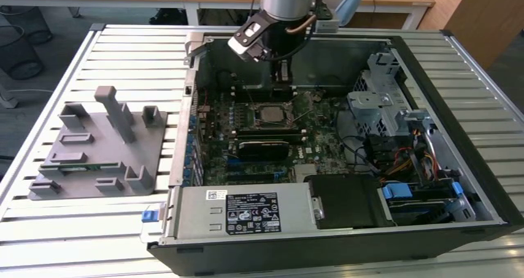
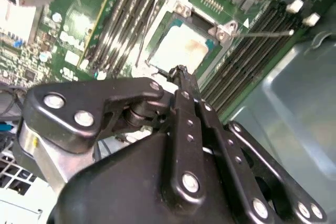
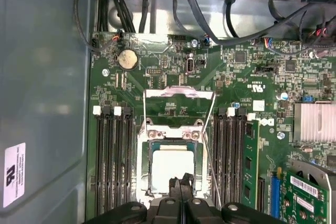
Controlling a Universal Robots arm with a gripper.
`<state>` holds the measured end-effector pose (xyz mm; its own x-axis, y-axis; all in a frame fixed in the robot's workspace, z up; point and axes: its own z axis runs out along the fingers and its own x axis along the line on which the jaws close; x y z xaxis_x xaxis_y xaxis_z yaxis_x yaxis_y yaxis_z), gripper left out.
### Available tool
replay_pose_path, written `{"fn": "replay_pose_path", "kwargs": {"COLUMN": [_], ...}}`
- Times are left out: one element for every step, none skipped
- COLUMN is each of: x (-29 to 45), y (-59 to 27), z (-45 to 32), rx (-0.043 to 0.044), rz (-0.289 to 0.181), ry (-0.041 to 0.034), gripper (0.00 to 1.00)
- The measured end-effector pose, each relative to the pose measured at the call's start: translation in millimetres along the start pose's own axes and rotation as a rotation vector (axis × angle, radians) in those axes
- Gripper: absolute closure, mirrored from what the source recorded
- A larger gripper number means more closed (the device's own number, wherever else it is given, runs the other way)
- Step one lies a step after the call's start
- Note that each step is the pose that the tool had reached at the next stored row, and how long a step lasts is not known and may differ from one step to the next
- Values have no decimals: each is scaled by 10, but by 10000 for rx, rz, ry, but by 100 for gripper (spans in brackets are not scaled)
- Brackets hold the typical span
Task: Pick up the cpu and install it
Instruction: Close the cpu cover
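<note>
The gripper point(image 3: 181, 183) hangs inside the open case point(image 1: 327, 250), with its fingers point(image 3: 175, 187) clenched together and nothing between them. The cpu point(image 3: 172, 165) lies flat in the socket point(image 3: 143, 182) directly below the fingertips and is not gripped. The load plate point(image 3: 178, 94) stands folded open just beyond the cpu. Memory slots point(image 3: 113, 153) run along both sides of the socket.

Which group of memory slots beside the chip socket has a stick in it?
The group nearer the finned heat sink: a green stick stands in its outer slot. The other group, by the grey case wall, is bare.
</note>
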<state>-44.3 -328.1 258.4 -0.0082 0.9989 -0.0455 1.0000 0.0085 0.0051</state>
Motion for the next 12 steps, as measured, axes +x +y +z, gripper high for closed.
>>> {"fn": "replay_pose_path", "kwargs": {"x": [-1,-1,-1,-2,-2,-3,-4,-5,-12,-24,-36,-52], "y": [31,71,107,145,179,214,235,247,253,256,258,259], "z": [0,0,0,0,0,0,0,0,1,2,2,3], "rx": [1,2,3,4,6,7,7,7,7,7,8,7], "rz": [1,1,-1,-1,0,-1,-2,-2,-1,-1,-1,-1], "ry": [0,-1,-1,-1,-1,-1,0,1,0,0,1,0], "gripper": [89,89,89,89,89,89,89,89,89,89,89,89]}}
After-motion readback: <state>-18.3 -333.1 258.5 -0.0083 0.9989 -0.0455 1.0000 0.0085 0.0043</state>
